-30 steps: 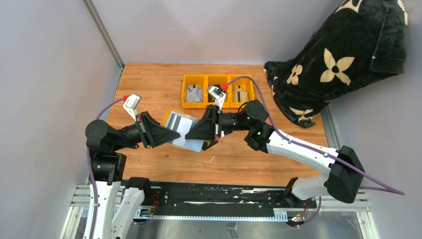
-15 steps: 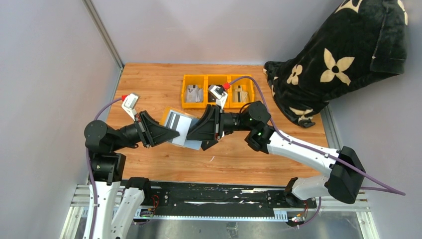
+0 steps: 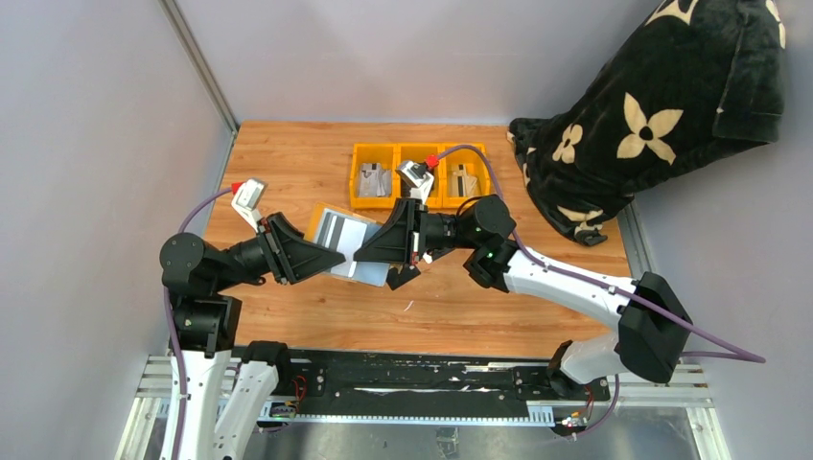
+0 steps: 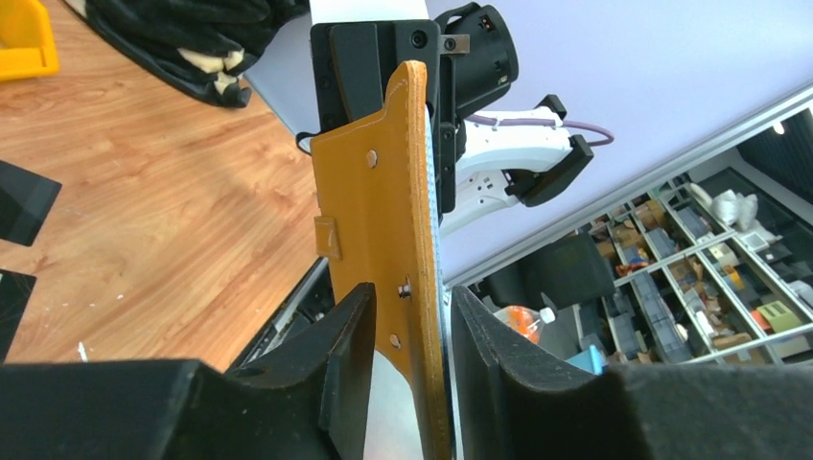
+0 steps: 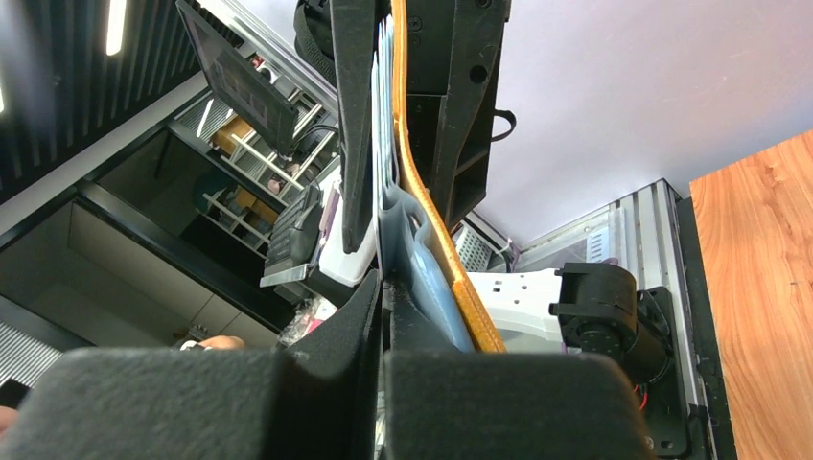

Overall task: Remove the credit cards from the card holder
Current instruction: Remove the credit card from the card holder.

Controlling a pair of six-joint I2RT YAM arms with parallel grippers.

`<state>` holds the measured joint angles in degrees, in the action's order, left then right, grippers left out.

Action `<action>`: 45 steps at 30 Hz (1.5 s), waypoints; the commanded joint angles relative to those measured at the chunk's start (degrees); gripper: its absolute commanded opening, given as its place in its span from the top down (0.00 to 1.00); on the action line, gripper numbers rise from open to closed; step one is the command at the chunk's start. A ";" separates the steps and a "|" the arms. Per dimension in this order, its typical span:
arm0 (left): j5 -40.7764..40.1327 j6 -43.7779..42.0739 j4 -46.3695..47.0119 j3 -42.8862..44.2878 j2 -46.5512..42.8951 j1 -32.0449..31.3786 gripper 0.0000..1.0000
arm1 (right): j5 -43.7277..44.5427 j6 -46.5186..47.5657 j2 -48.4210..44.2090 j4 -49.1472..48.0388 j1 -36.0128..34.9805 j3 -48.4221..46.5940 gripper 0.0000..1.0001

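The card holder (image 3: 345,241), a mustard-yellow wallet with pale grey-blue lining, hangs open above the table between both grippers. My left gripper (image 3: 333,259) is partly open around its left edge, and the yellow leather (image 4: 383,220) runs up between the fingers (image 4: 347,331). My right gripper (image 3: 367,253) is shut on a thin inner layer at the opposite edge, with the lining (image 5: 422,278) beside its fingers (image 5: 369,316). Two flat black pieces (image 4: 21,199) lie on the table, one showing under the right gripper (image 3: 402,276). I cannot tell if they are the credit cards.
Three bright yellow bins (image 3: 420,175) with grey items stand at the back of the wooden table (image 3: 288,163). A black blanket with cream flowers (image 3: 652,115) covers the back right corner. Grey walls close the left and far sides.
Both grippers and the wallet have barely moved. The right gripper has stayed about the same distance from the left one.
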<state>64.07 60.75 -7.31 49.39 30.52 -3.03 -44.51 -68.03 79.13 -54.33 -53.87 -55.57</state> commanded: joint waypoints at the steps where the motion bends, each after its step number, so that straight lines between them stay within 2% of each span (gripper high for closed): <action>1: 0.29 2.03 1.96 0.46 -0.25 0.04 0.60 | 0.10 1.47 -0.65 -1.46 -0.52 0.11 1.00; 4: 0.34 3.35 3.39 0.23 0.04 0.04 0.62 | -0.30 2.82 -0.58 0.33 -1.03 0.01 1.00; 15: 0.07 3.82 4.31 1.14 0.44 0.04 0.78 | 1.43 5.35 -4.57 2.79 -1.15 6.62 1.00; 28: -0.43 3.77 4.49 2.17 0.67 0.04 0.92 | 2.95 1.14 -5.23 -4.58 -1.15 8.84 1.00; 33: -0.35 3.67 4.25 2.90 0.99 0.04 0.94 | 4.99 0.09 -6.68 -7.17 -1.15 12.44 1.00; 38: -0.61 3.59 4.21 2.91 1.16 0.04 0.95 | 4.10 -0.18 -6.55 -7.26 -1.15 10.83 1.00; 40: -0.62 3.43 4.08 3.12 1.20 0.04 0.96 | 3.91 -0.21 -6.45 -6.93 -1.15 9.85 0.93; 43: -0.70 3.33 3.97 3.26 1.29 0.04 0.99 | 4.11 -0.30 -6.30 -6.32 -1.09 8.58 0.70; 45: -0.70 3.19 3.89 3.18 1.23 0.04 1.00 | 4.26 -0.99 -5.79 -7.20 -1.07 7.85 0.62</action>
<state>63.59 63.64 -5.17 50.76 31.77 -3.09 -39.97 -68.34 73.30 -59.94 -54.65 -45.06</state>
